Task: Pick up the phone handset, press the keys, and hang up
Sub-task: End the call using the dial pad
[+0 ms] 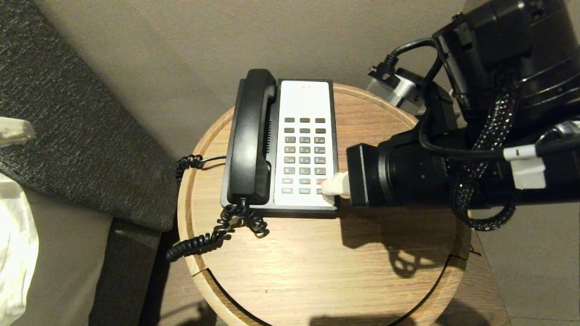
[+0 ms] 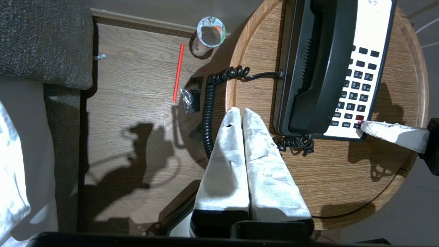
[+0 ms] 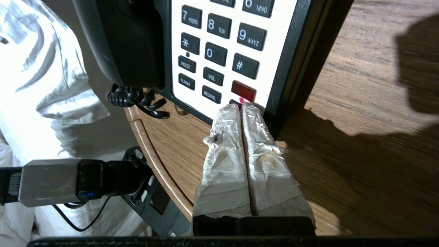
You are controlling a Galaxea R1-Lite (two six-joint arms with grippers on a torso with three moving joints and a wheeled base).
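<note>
The glossy black phone handset [image 1: 249, 136] [image 2: 322, 61] [image 3: 127, 41] lies in its cradle on the left side of the phone base. Its coiled cord [image 1: 204, 240] [image 2: 207, 113] hangs over the table's left edge. The white keypad [image 1: 304, 149] [image 3: 212, 68] carries dark keys and one red key [image 3: 243, 90]. My right gripper [image 1: 330, 185] [image 3: 241, 107] is shut, its wrapped tips resting on the keypad's near right corner, just below the red key. Off the table's left edge, my left gripper [image 2: 240, 111] hovers shut with nothing in it, short of the handset's near end.
The phone stands on a round wooden table with a raised rim [image 1: 190, 217]. A grey upholstered panel [image 1: 68, 136] and white bedding [image 1: 13, 253] lie to the left. A paper cup [image 2: 209, 34] and a red straw [image 2: 177, 72] are on the floor beside the table.
</note>
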